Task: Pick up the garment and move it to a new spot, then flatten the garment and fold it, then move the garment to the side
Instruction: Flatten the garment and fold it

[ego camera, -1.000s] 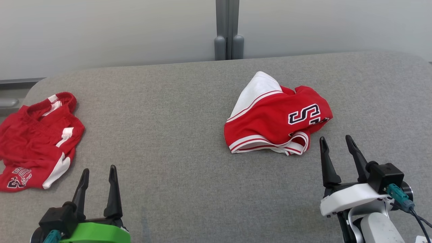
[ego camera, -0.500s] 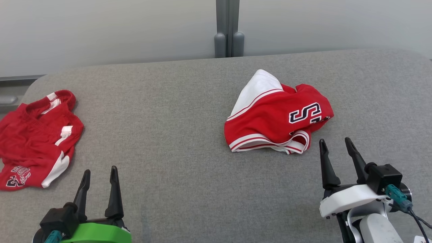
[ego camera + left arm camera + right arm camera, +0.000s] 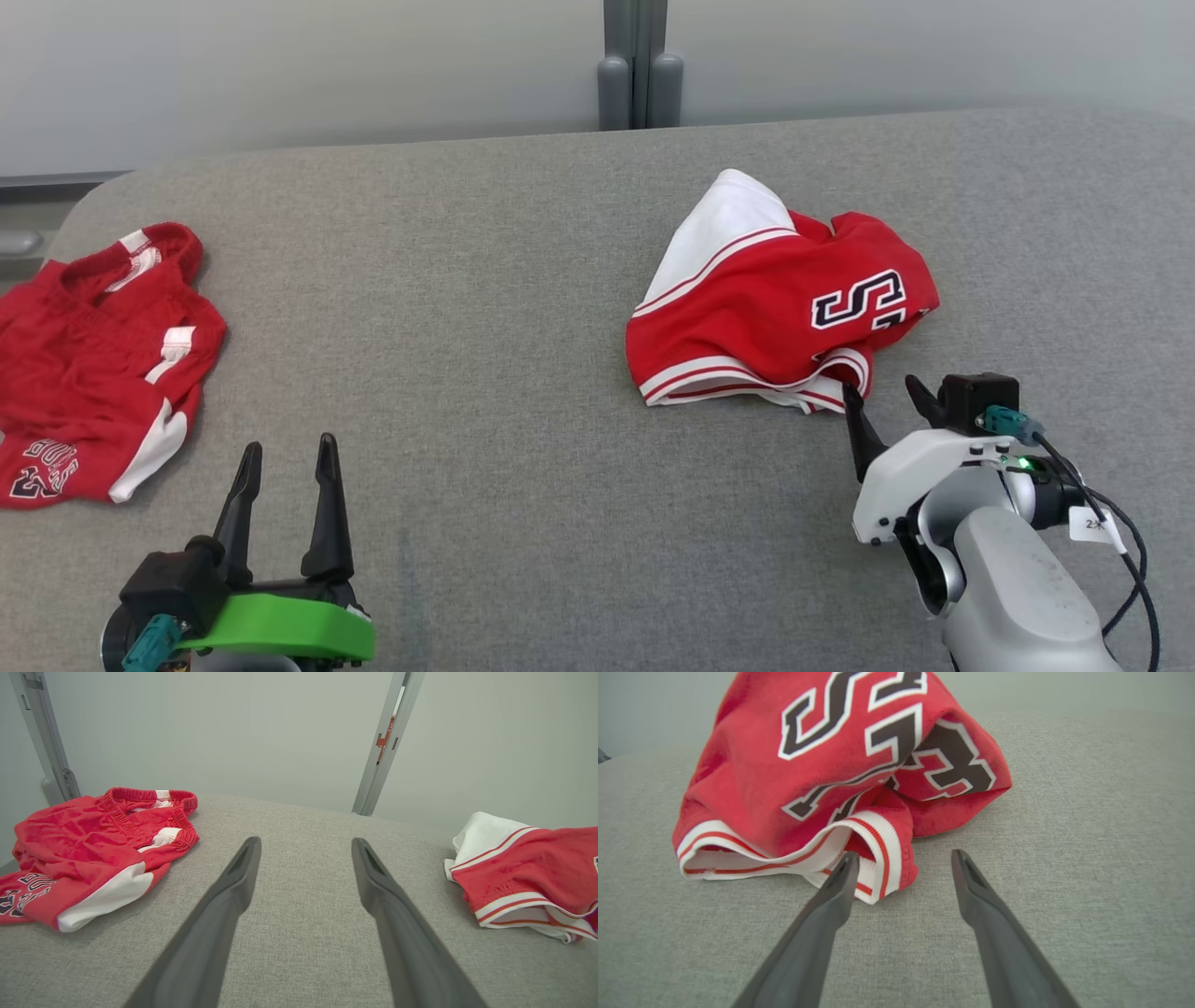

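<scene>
table: grey woven cover, far corners rounded.
garment: red and white, crumpled in a heap on the right half of the table, toward the far side (dark letters edged in white show on its right part).
hem: white band with red stripes along the heap's near edge, curled up at its right end.
right gripper: fingers spread, nothing between them; just near of the heap's near right corner, tips pointing at it. In the wrist view its left fingertip overlaps the hem; whether it touches cannot be told.
left gripper: fingers spread and empty, over bare table at the near left, well apart from both garments.
second garment: red with white patches, bunched at the table's left edge.
post: grey, upright behind the far edge, against a pale wall.
</scene>
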Motion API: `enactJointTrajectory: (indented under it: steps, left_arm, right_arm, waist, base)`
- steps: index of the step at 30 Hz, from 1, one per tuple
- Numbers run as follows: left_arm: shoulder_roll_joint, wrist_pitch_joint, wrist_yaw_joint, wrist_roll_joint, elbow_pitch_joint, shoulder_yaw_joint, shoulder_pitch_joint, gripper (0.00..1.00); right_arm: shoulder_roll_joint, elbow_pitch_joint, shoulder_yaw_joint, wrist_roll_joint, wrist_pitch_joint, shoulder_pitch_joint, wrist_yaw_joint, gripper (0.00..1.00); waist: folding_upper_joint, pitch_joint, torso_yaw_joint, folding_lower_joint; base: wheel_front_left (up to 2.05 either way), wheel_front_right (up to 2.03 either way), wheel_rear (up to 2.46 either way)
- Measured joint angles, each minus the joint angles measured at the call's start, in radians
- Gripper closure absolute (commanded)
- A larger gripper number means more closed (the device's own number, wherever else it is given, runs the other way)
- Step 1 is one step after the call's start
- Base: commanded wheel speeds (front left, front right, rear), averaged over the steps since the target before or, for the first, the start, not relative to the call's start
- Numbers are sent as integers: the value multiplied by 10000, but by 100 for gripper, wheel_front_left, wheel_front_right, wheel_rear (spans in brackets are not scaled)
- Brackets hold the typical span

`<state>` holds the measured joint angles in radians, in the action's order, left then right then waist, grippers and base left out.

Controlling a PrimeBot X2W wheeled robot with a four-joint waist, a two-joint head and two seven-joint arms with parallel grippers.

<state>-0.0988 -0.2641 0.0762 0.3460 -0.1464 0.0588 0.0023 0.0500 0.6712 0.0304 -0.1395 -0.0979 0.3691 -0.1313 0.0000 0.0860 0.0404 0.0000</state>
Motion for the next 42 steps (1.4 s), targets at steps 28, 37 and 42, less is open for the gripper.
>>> enactJointTrajectory:
  steps: [28, 37, 42]
  left_arm:
    - [242, 0, 203, -138, -94, -136, -168, 0]
    - [326, 0, 282, -159, -71, 125, -344, 0]
    - [387, 0, 293, -205, -31, 136, -357, 0]
  right_arm:
    - [-21, 27, 2878, -213, -951, 4684, 0, 100]
    - [12, 857, 4121, -1670, -1237, 7966, 0, 100]
    - [42, 949, 4052, -2422, -1567, 8994, -2, 100]
  waist:
    - [0, -24, 392, 0]
    - [0, 138, 692, 0]
    - [0, 183, 973, 0]
  base:
    - [0, 0, 0]
    - [0, 0, 0]
    - [0, 0, 0]
